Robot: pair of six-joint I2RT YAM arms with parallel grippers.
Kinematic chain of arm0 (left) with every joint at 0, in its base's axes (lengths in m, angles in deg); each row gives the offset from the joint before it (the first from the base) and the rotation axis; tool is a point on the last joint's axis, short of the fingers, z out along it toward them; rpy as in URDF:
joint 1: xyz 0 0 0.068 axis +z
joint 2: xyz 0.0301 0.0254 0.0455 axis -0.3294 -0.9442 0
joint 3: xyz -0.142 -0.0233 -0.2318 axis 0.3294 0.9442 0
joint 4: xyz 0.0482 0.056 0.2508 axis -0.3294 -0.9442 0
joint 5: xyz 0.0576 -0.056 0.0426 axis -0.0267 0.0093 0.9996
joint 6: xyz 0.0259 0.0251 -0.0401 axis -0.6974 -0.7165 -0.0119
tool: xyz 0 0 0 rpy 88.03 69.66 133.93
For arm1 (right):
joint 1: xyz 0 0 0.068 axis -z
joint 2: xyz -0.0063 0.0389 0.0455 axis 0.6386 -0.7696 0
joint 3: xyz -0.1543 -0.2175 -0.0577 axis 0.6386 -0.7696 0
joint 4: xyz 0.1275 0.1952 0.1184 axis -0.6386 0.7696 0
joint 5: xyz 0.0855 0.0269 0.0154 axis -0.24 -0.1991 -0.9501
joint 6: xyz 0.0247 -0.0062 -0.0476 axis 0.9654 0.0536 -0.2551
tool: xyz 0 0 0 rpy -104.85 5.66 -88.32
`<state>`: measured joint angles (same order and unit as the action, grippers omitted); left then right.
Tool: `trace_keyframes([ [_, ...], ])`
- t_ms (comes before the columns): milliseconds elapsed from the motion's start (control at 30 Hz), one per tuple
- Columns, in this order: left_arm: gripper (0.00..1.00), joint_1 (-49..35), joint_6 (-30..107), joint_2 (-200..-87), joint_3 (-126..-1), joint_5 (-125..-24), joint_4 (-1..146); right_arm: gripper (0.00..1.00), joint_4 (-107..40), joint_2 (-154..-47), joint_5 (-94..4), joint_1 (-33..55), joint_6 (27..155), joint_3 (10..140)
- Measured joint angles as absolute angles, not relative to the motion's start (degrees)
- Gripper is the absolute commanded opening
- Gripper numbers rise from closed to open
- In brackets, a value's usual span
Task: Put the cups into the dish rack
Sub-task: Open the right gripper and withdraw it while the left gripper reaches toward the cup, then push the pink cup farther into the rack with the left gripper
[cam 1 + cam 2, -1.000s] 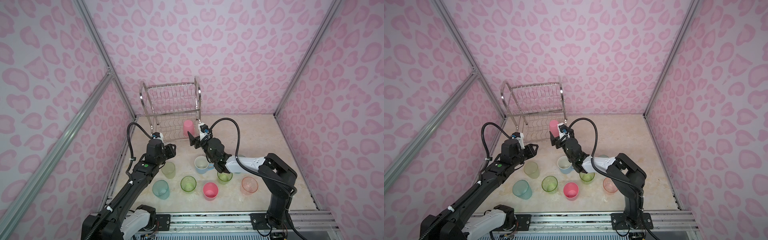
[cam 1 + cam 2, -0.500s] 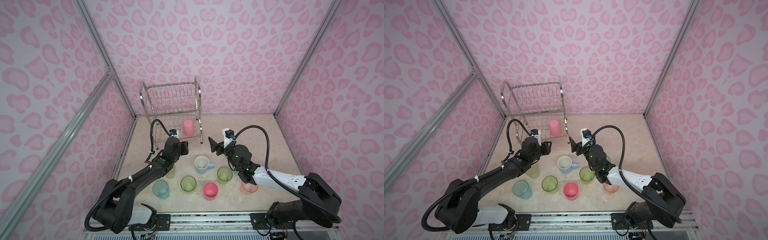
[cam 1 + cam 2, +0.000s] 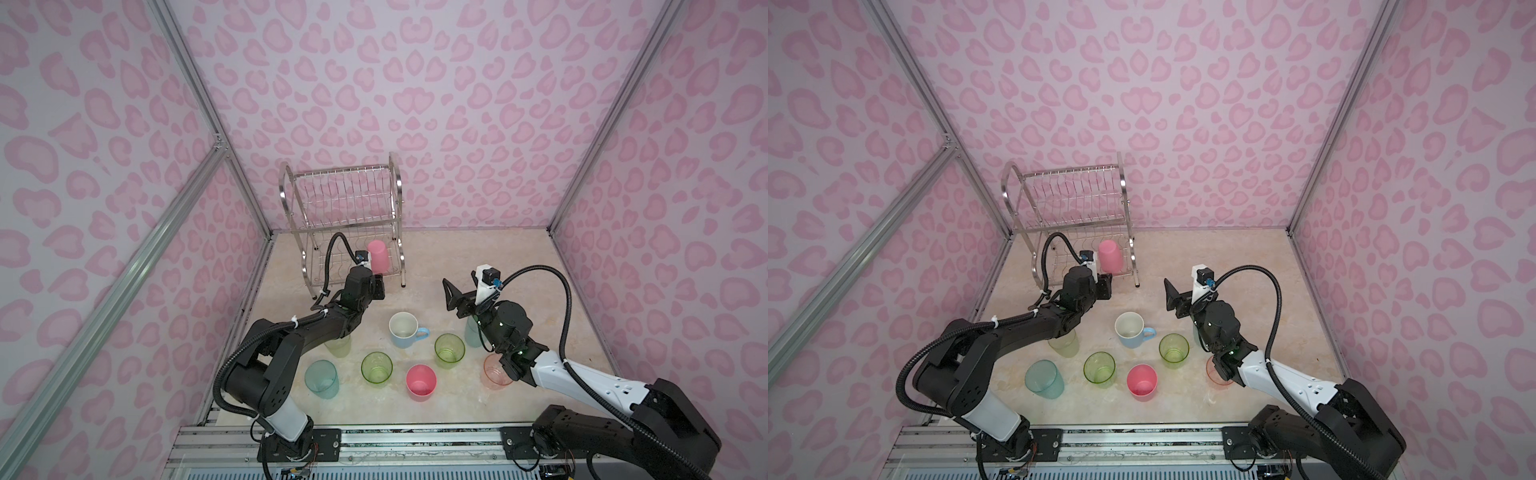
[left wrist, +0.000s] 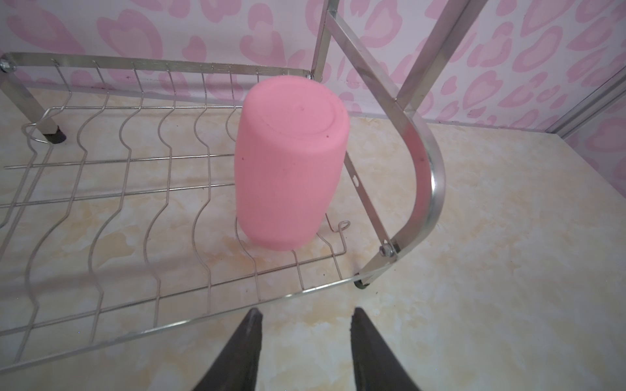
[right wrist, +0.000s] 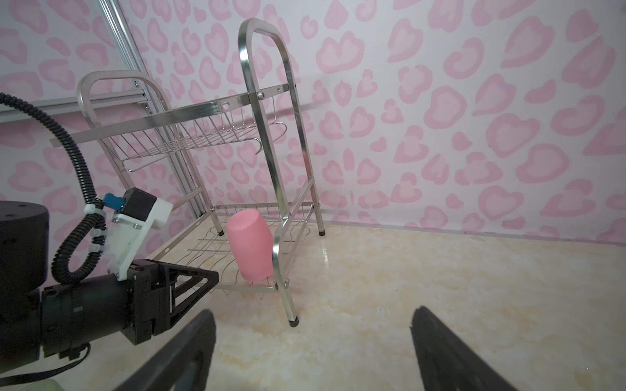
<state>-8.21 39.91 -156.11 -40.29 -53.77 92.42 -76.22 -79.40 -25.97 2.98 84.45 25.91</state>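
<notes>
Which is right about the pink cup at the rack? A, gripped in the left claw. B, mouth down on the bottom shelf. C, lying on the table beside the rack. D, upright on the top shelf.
B: the pink cup stands with its closed base up on the wires of the bottom shelf of the rack, and nothing grips it.

pink cup [image 4: 288,162], chrome rack [image 4: 432,176], pink heart-print walls [image 3: 415,83]
</notes>
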Motion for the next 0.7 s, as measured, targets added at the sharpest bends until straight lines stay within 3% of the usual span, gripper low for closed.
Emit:
trace_keyframes([
  [700, 0.46, -5.5, 37.2, -168.1, -51.4, -53.9, 92.1, 0.89, -75.9, -75.9, -24.2, 5.4, 85.5, 22.9],
])
